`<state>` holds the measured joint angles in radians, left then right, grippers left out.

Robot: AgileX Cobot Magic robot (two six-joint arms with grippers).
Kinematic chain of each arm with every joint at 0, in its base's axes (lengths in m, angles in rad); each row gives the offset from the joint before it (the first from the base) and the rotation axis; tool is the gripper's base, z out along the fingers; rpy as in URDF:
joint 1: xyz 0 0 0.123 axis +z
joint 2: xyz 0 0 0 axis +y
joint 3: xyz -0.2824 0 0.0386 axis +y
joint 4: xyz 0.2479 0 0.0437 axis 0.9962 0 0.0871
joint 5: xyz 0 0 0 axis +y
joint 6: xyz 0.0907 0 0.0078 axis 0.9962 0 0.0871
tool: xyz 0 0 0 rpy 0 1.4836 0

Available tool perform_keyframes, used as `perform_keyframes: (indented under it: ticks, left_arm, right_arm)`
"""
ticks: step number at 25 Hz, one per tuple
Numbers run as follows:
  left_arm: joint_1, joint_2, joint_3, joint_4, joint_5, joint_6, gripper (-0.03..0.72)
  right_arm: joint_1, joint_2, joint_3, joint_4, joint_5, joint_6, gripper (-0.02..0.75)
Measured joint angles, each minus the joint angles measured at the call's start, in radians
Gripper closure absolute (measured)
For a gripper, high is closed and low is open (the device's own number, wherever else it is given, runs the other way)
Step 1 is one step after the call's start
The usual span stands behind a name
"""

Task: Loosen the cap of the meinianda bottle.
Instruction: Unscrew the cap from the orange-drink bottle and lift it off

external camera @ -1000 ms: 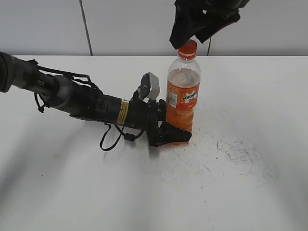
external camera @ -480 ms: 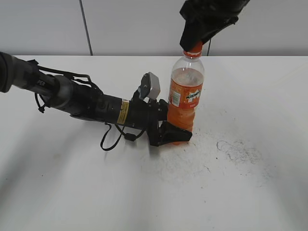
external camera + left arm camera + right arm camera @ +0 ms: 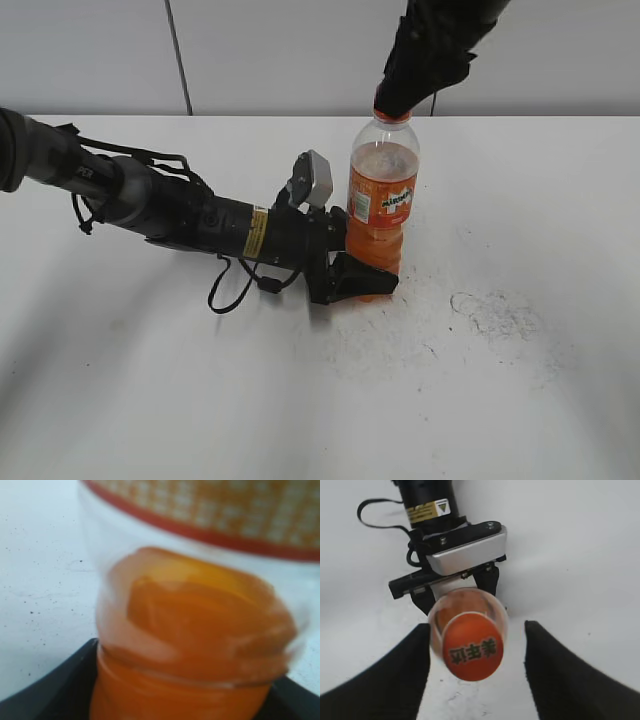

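The left end effector (image 3: 362, 277) is seen nearest, lying low on the table (image 3: 200, 400) w/ its black fingers clamped round the base of the bottle (image 3: 381, 205); in the left wrist view the plastic wall is visibly squeezed between them. The bottle stands upright near the middle of the table, closer to the far edge than the near one. Above it, the cap (image 3: 472, 651) is still on the neck. The right end effector (image 3: 472, 667) is hung over it w/ fingers spread; in the right wrist view a gap shows on both sides of the cap, so nothing is pinched there.

Risks, as judged: the cap sits nearer the left finger than the right, so an off-centre close could tip or shove the neck sideways. If the base hold is too light, the whole bottle may spin w/ the cap and nothing would loosen. If too hard, drink may be pushed out once the seal breaks.

Writing: green Chinese characters are printed on the cap top, "美年达" probably. A white-and-green logo sits on the orange label (image 3: 383, 204), reading "Mirinda". A yellow sticker (image 3: 257, 232) w/ small text is on the left arm, illegible.
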<state>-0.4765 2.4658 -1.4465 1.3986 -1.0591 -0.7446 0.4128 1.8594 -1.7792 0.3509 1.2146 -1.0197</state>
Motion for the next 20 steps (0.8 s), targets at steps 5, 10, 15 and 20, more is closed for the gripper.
perform_keyframes:
  ticks: [5, 10, 15, 20]
  left_arm:
    - [0.0, 0.0, 0.0, 0.0, 0.0, 0.0, 0.127]
    - [0.0, 0.0, 0.0, 0.0, 0.0, 0.0, 0.128]
    - [0.0, 0.0, 0.0, -0.001, 0.0, 0.0, 0.127]
    - [0.0, 0.0, 0.0, -0.001, 0.0, 0.0, 0.127]
  right_arm:
    - [0.0, 0.0, 0.0, -0.005, -0.036, 0.453, 0.169]
    - [0.0, 0.0, 0.0, -0.021, -0.004, 0.795, 0.247]
    - [0.0, 0.0, 0.0, -0.023, -0.002, 0.835, 0.429]
    - [0.0, 0.0, 0.0, -0.018, -0.002, 0.529, 0.48]
